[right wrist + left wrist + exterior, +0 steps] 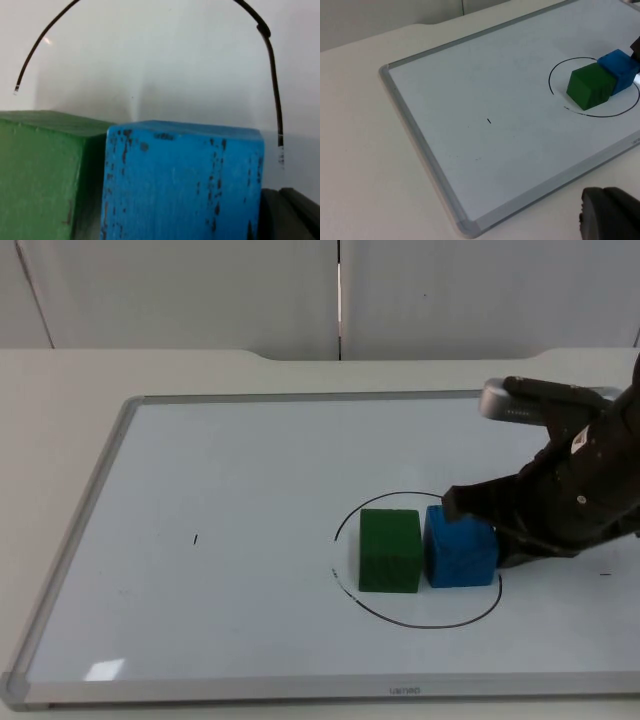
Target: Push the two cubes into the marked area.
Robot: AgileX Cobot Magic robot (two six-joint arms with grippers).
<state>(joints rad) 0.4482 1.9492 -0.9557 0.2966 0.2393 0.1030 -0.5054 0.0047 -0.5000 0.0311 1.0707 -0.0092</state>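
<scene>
Left gripper (610, 212): parked off the whiteboard's near edge, waiting; fingers shut.
Green wooden cube (389, 550): set inside the black drawn circle (400, 618).
Blue wooden cube (460, 545): pressed against green, inside too.
Right gripper (500, 530): held against blue's far side for pushing; fingers shut.

You see the blue cube (182, 182) close up, the green cube (40, 175) touching its side, and the black circle line (272, 65) arcing on the whiteboard (150, 55) beyond.
</scene>
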